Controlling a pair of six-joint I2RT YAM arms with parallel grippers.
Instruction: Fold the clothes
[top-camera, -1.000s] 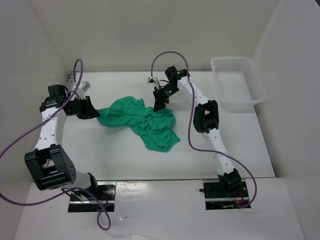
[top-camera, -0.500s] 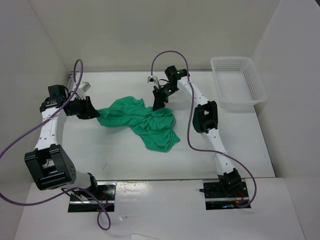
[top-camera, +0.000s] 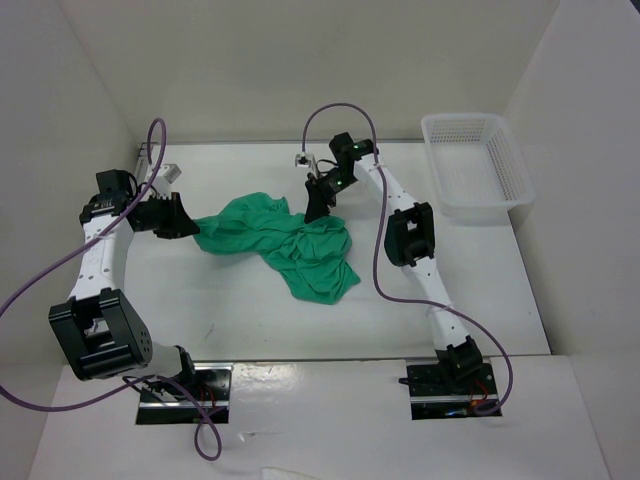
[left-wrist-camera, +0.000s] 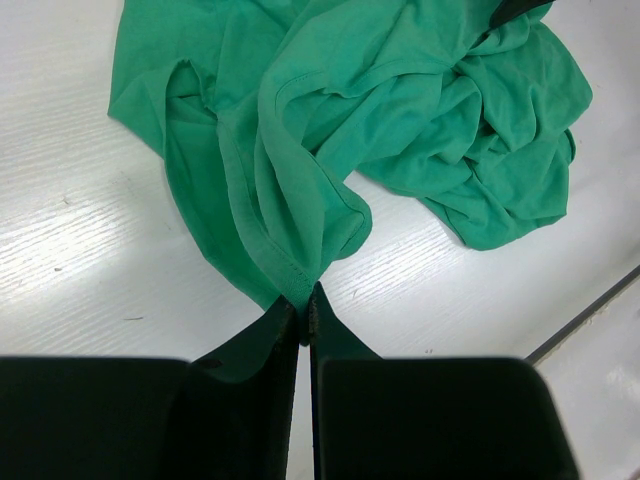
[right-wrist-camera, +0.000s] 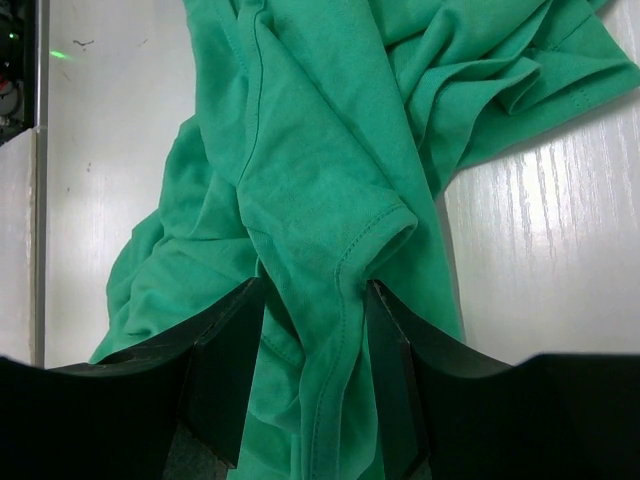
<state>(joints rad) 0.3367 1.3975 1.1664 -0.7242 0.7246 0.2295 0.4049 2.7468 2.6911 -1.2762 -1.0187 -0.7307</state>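
Nothing has shifted since a second ago: the green shirt (top-camera: 300, 245) lies crumpled between both tools
Left gripper (left-wrist-camera: 303, 308) pinches a hem corner, nearly closed; right gripper (right-wrist-camera: 315, 300) is over a thick fold, holding nothing yet, jaws half apart

Table (top-camera: 230, 300): white, faint wood grain, a few small dark marks.
Back wall (top-camera: 300, 70): plain white, rising from the table's far edge.
Left wall (top-camera: 50, 120): plain white.
Right wall (top-camera: 590, 120): plain white.
Light: even, with soft shadows.
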